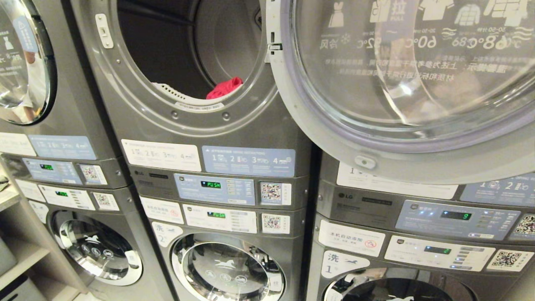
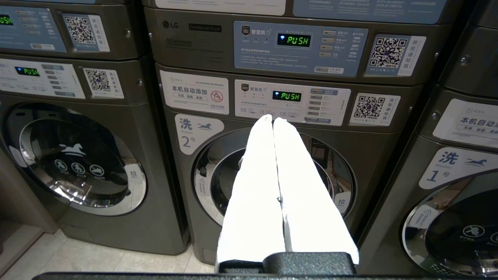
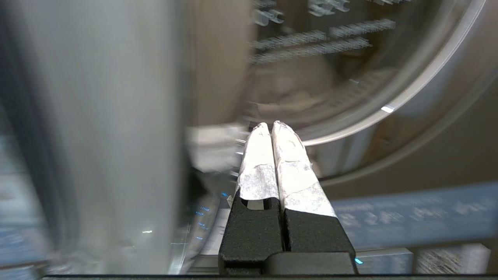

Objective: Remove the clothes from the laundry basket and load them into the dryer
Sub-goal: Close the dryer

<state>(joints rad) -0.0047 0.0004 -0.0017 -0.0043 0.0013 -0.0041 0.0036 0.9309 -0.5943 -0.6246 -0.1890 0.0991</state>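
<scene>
fingers pressed together on both grippers, nothing between them: left gripper [image 2: 273, 119] faces the lower washer [image 2: 272, 175], right gripper [image 3: 271, 125] points toward the neighbouring dryer's closed door. red cloth [image 1: 224, 88] lies inside the dryer [image 1: 184, 62] drum.

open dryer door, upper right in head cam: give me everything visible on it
The dryer door is round, with a grey frame around a clear domed window. It is swung fully open to the right of the drum opening, hinged at the opening's right edge. White garment icons, temperatures and Chinese text read mirrored through the glass. A small latch sits on its lower frame. It overhangs the neighbouring machine's panel. Nothing touches it.
</scene>
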